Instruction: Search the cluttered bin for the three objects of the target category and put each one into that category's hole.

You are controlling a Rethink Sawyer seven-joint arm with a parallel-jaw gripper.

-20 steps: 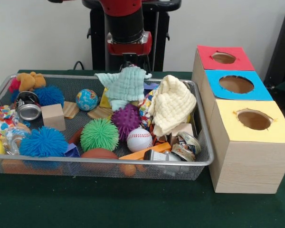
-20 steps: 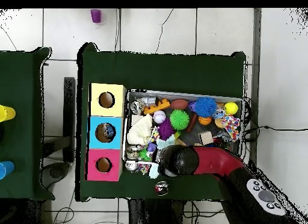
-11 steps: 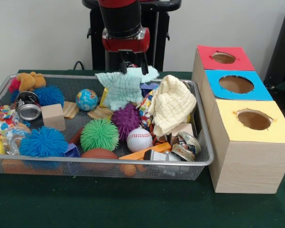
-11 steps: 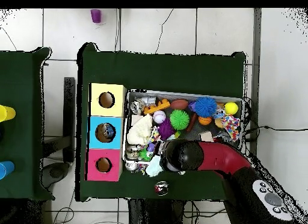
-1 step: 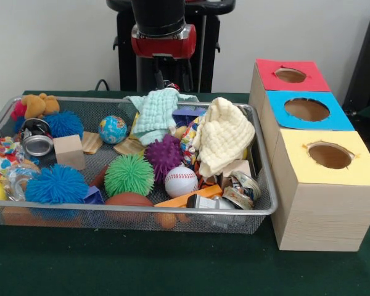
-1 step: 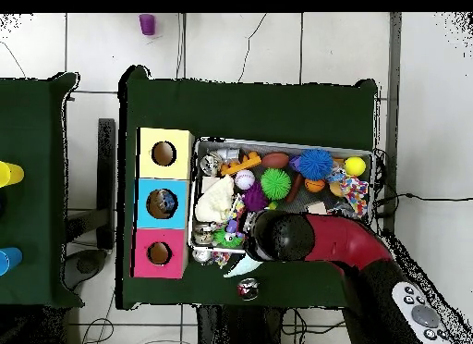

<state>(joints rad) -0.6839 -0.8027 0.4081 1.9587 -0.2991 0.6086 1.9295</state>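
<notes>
Hand [image 5: 164,79]: open above mint cloth [image 5: 155,114], raised at bin's [image 5: 266,185] 12 o'clock rim.
Cloth: lies bunched, above purple ball [image 5: 164,155].
Boxes [image 5: 320,185]: at 3 o'clock of bin, on surface [image 5: 172,265].

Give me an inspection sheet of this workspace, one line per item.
Surface: green table cloth, wire mesh bin on it.
Job's things: mint cloth lying below the gripper, lower part in the bin; cream cloth draped over clutter; sorting box with red hole, blue hole, yellow hole.
Clutter: baseball, green spiky ball, purple spiky ball, globe ball, wooden block, metal can.
Gripper: gripper above the bin's far edge, open and empty.
Cables: black cable behind the bin.
Surroundings: white wall, tiled floor.
</notes>
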